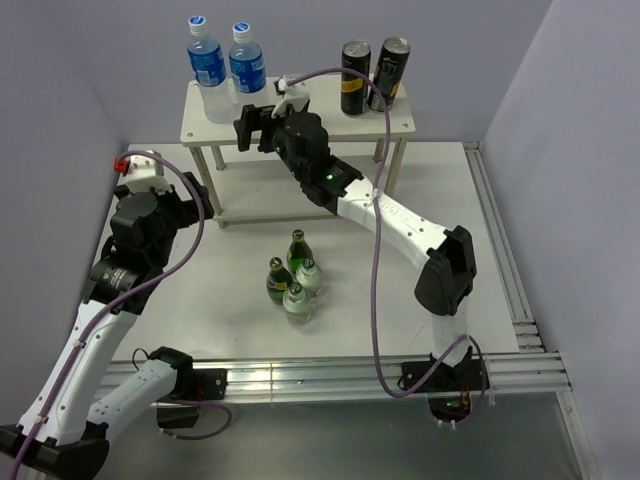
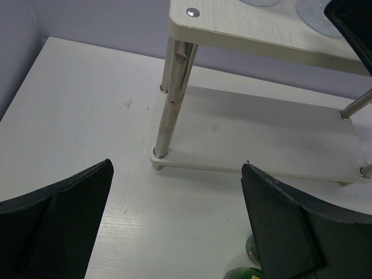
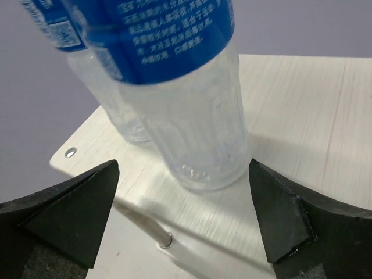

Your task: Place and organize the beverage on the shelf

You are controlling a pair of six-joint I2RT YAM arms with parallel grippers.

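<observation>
At 6 o'clock of the shelf (image 1: 205,128), four glass bottles (image 1: 293,280) crowd the counter (image 1: 200,300): probably heavy, slick, breakable, so grasp mid-body; left pincer (image 2: 175,167) and right pincer (image 3: 183,165) gape empty.

left arm (image 1: 85,335): elbow raised; black left gripper (image 2: 177,224) spread wide
right arm (image 1: 395,218): stretched forward; black right gripper (image 3: 183,218) spread wide

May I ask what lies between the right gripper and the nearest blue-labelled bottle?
Only bare top board of the shelf, as the right wrist view shows.
</observation>
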